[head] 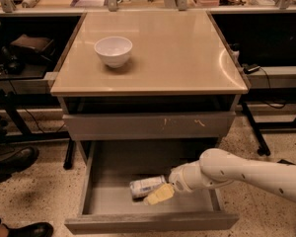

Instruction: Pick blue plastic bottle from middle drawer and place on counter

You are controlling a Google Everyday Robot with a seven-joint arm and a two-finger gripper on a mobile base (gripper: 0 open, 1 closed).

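The blue plastic bottle (145, 186) lies on its side on the grey floor of the open middle drawer (113, 201), a little left of centre. My gripper (161, 193) reaches in from the right on the white arm (237, 174) and sits low in the drawer, right at the bottle's right end and partly over it. The beige counter (177, 53) tops the cabinet above the drawer.
A white bowl (113, 50) stands on the counter's left half. The grey drawer front with scratch marks (148, 126) is closed above the open drawer. Dark benches with clutter flank the cabinet. Shoes (10, 163) stand on the floor at the left.
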